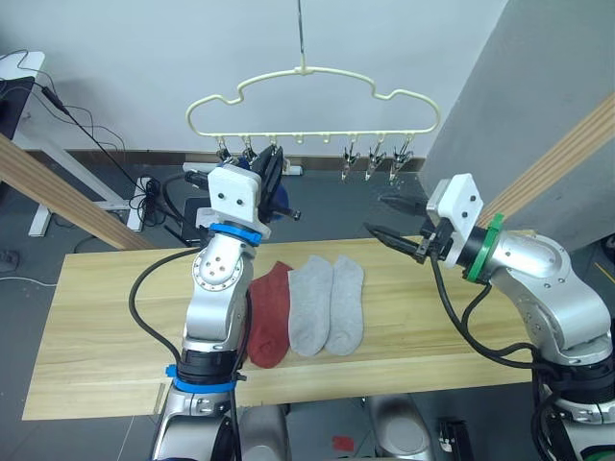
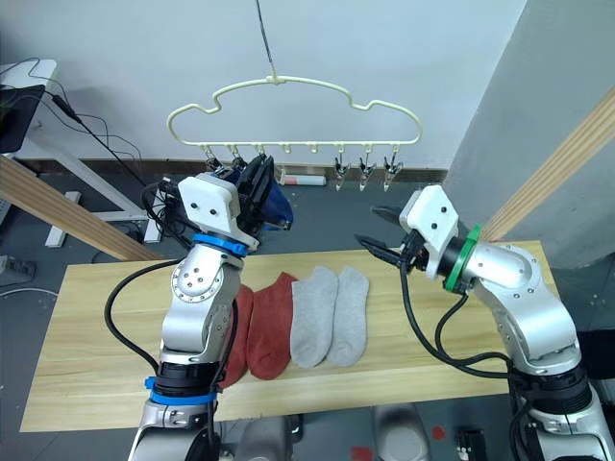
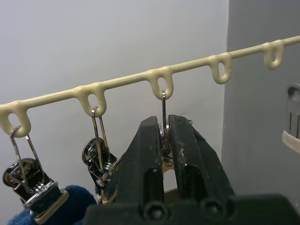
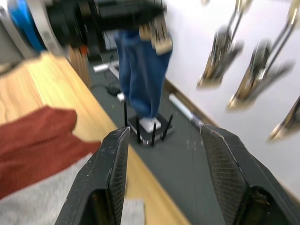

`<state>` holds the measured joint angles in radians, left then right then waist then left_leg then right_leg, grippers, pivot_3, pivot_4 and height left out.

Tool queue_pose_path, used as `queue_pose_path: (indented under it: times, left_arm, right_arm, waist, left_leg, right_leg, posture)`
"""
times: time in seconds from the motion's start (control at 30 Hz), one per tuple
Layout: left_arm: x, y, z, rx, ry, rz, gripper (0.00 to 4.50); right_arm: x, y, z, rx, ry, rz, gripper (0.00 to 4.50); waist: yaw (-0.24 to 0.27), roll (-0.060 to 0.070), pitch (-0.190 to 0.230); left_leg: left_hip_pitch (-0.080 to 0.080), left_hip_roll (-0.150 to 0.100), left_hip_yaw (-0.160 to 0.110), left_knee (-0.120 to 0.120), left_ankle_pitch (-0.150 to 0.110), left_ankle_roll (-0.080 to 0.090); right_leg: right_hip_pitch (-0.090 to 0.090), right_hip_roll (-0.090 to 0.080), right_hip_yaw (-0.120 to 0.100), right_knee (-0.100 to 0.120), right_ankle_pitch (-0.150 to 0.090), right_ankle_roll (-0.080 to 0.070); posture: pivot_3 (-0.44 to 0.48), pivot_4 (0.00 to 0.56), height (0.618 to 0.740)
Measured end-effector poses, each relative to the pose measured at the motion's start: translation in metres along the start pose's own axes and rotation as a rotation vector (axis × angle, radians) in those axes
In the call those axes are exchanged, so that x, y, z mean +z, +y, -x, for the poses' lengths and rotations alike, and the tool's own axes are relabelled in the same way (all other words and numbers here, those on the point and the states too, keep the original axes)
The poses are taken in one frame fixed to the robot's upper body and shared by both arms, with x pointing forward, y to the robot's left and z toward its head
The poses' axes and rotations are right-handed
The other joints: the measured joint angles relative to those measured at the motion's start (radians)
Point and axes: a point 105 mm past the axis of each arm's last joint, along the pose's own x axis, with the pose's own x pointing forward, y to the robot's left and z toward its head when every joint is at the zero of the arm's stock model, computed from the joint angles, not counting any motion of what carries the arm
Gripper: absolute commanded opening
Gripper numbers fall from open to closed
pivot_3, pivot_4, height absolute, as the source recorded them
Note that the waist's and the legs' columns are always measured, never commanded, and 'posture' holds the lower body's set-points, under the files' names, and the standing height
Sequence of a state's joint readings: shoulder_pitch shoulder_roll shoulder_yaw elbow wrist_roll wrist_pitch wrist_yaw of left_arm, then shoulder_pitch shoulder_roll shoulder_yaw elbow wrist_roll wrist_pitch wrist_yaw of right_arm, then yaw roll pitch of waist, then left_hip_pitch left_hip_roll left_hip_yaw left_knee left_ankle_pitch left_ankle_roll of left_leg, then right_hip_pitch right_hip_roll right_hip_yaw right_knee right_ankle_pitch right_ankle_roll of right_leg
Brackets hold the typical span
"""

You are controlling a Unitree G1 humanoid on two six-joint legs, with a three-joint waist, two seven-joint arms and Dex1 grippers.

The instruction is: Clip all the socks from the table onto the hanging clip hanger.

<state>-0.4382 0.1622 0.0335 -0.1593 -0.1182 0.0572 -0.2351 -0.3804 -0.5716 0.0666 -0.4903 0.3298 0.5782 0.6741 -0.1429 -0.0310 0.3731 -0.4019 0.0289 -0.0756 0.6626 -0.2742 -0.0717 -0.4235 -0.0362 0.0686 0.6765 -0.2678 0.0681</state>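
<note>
- Socks: I see two red and two grey lying side by side on the table, below and between my two claws. Blue socks hang from clips at the hanger's left end, just beside my left claw.
- Hanger: hangs by its hook above the table's far edge, three bare clips at its right end.
- Left claw: raised to the hanger's bottom bar, fingers pressed together on the third clip from the left. The blue fabric sits close on its left in the wrist view.
- Right claw: fingers apart, holding nothing, hovering above the table's far edge, below the bare clips and right of the grey socks.
- Slanted wooden rails flank the table on both sides; cables and a power strip lie on the floor behind.
</note>
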Motion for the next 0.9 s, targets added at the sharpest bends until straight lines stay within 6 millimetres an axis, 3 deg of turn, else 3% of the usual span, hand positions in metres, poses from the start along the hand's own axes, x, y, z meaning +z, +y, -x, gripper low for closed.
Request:
queue_pose_path:
  times: [0.13, 0.43, 0.7, 0.8, 0.9]
  left_arm:
    - [0.001, -0.001, 0.002, -0.074, 0.011, 0.001, 0.00]
    - [0.003, 0.003, 0.004, -0.180, 0.043, 0.014, 0.00]
    - [0.003, 0.002, 0.006, -0.193, 0.055, 0.022, 0.00]
    - [0.002, 0.001, 0.007, -0.198, 0.059, 0.022, 0.00]
    - [0.002, 0.001, 0.009, -0.205, 0.065, 0.020, 0.00]
  right_arm:
    - [-0.029, 0.014, -0.010, -0.031, 0.078, -0.067, 4.46]
    - [-0.106, 0.052, -0.045, -0.149, 0.279, -0.139, 4.49]
    - [-0.143, 0.058, -0.051, -0.178, 0.356, -0.163, 4.49]
    - [-0.143, 0.059, -0.057, -0.173, 0.344, -0.160, 3.95]
    - [-0.143, 0.061, -0.059, -0.164, 0.338, -0.166, 2.96]
  waist:
    - [-0.001, 0.000, 0.000]
    - [0.003, 0.000, 0.000]
    - [0.003, 0.000, 0.000]
    - [0.003, 0.000, 0.000]
    - [0.004, 0.000, 0.000]
  left_leg:
    - [0.000, 0.000, 0.000, 0.000, 0.000, 0.000]
    - [0.001, 0.000, 0.000, 0.000, 0.000, 0.000]
    - [0.001, 0.000, 0.000, 0.000, 0.000, 0.000]
    - [0.001, 0.000, 0.000, 0.000, 0.000, 0.000]
    - [0.002, 0.000, 0.000, 0.000, 0.000, 0.000]
  right_leg:
    - [0.000, 0.000, 0.000, 0.001, 0.000, 0.000]
    - [0.000, 0.000, 0.000, 0.001, 0.000, 0.000]
    - [0.000, 0.000, 0.000, 0.001, 0.000, 0.000]
    - [0.000, 0.000, 0.000, 0.002, 0.000, 0.000]
    - [0.000, 0.000, 0.000, 0.002, 0.000, 0.000]
  posture:
    - [-0.255, 0.373, 0.733]
    - [-0.214, 0.388, 0.733]
    - [-0.205, 0.389, 0.733]
    - [-0.201, 0.386, 0.733]
    - [-0.201, 0.386, 0.733]
